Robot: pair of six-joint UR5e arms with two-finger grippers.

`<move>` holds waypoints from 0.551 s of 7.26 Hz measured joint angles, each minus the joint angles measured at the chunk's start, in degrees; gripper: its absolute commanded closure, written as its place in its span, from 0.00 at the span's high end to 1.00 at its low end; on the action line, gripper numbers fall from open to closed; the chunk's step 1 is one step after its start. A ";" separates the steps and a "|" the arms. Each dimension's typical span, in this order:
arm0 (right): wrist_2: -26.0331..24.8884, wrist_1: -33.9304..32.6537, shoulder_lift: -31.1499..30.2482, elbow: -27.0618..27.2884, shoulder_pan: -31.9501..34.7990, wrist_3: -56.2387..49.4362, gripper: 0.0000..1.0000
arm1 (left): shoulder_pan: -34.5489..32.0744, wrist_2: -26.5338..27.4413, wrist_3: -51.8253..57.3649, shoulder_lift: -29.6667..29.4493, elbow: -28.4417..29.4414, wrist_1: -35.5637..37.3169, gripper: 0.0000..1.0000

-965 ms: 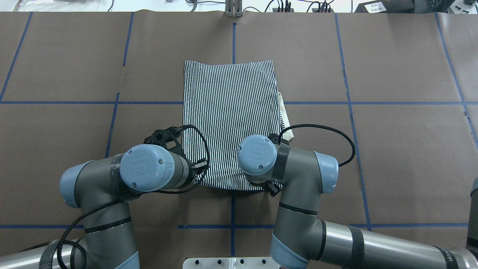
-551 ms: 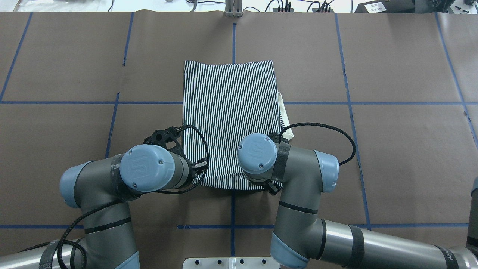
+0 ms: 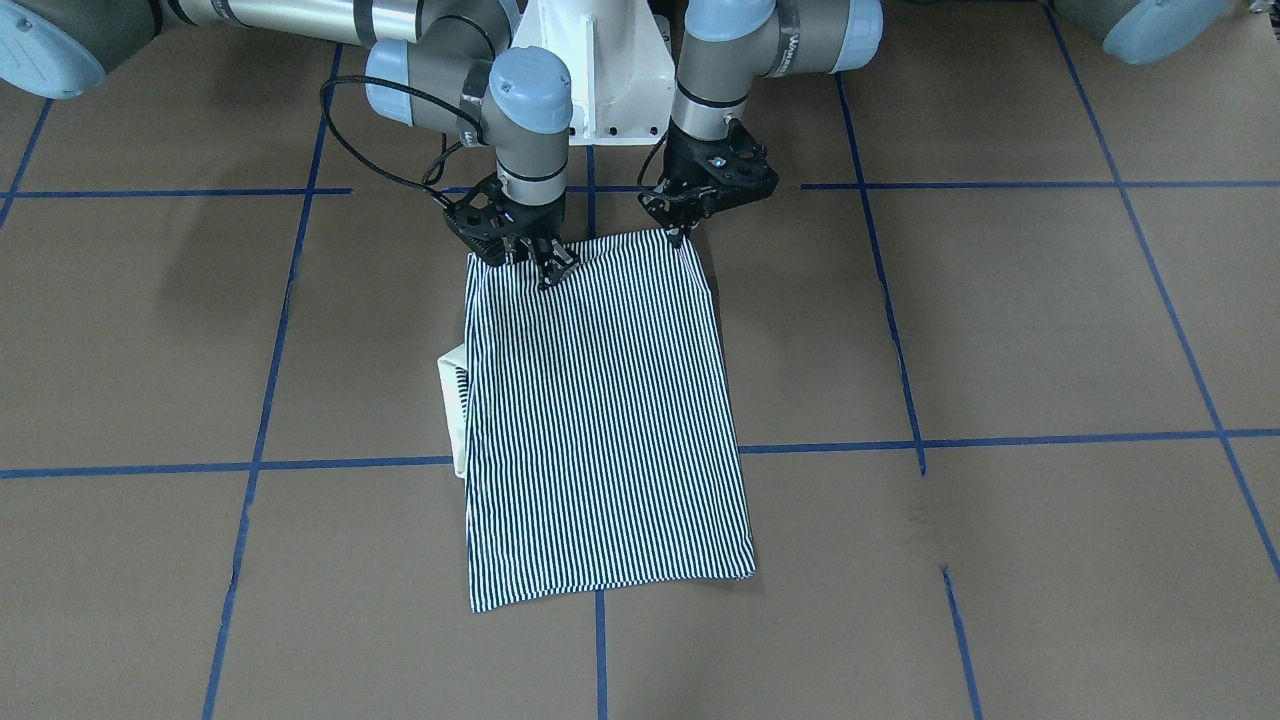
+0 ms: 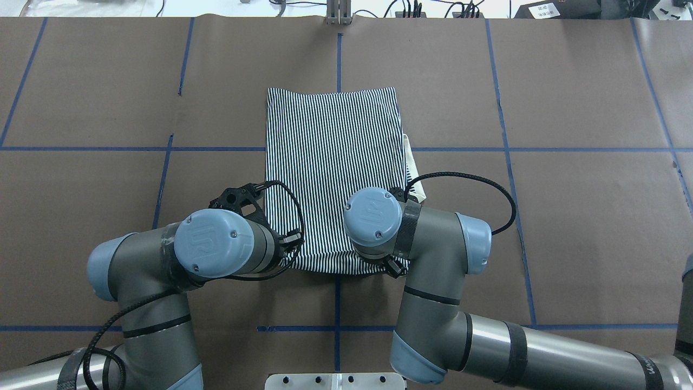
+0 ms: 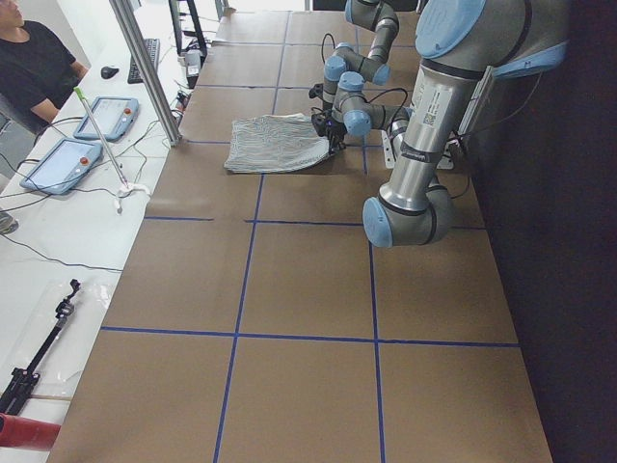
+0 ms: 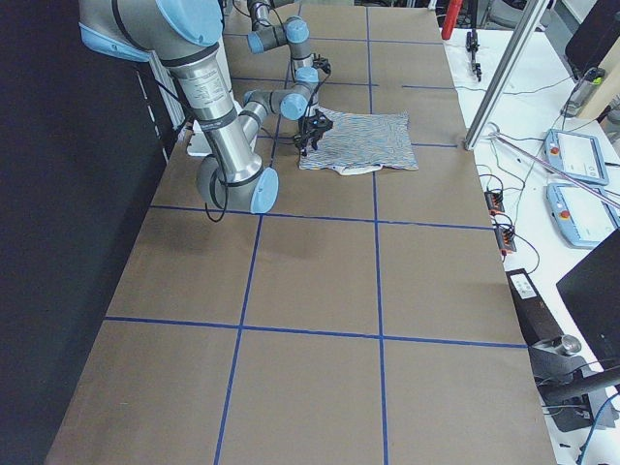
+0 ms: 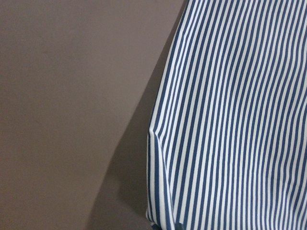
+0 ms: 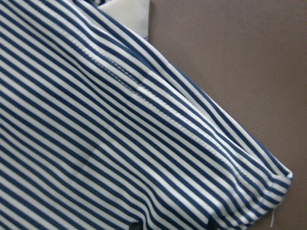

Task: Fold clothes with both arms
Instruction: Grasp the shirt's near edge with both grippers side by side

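Observation:
The navy-and-white striped polo shirt (image 3: 600, 420) lies folded into a rectangle in the middle of the table, also in the overhead view (image 4: 333, 157). Its cream collar (image 3: 452, 400) sticks out from under one side. Both grippers are at the shirt's edge nearest the robot. My left gripper (image 3: 684, 236) is shut on one corner. My right gripper (image 3: 550, 272) is closing on the cloth near the other corner. From overhead the wrists (image 4: 373, 216) hide the fingers. Both wrist views show striped cloth (image 7: 230, 120) close up, in the left one raised off the brown table with a shadow under it.
The brown table cover carries a grid of blue tape lines (image 4: 335, 327). The white pedestal base (image 3: 600, 70) stands just behind the grippers. A metal post (image 4: 338, 13) stands at the far edge. A seated person (image 5: 34, 68) and tablets are beyond that edge.
The right wrist has moved a little forward, away from the robot, and the shirt's near edge has shifted slightly that way. The left arm has barely moved.

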 measured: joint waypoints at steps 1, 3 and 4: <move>0.00 0.00 0.15 0.00 0.15 0.00 0.00 | 0.00 -0.01 -0.02 -0.03 0.02 0.02 0.00; 0.01 0.02 0.25 0.00 0.41 -0.01 0.00 | 0.00 -0.03 0.03 0.00 0.05 -0.01 0.00; 0.03 0.06 0.37 0.00 0.58 0.01 0.00 | 0.00 -0.07 0.05 0.02 0.05 -0.02 0.00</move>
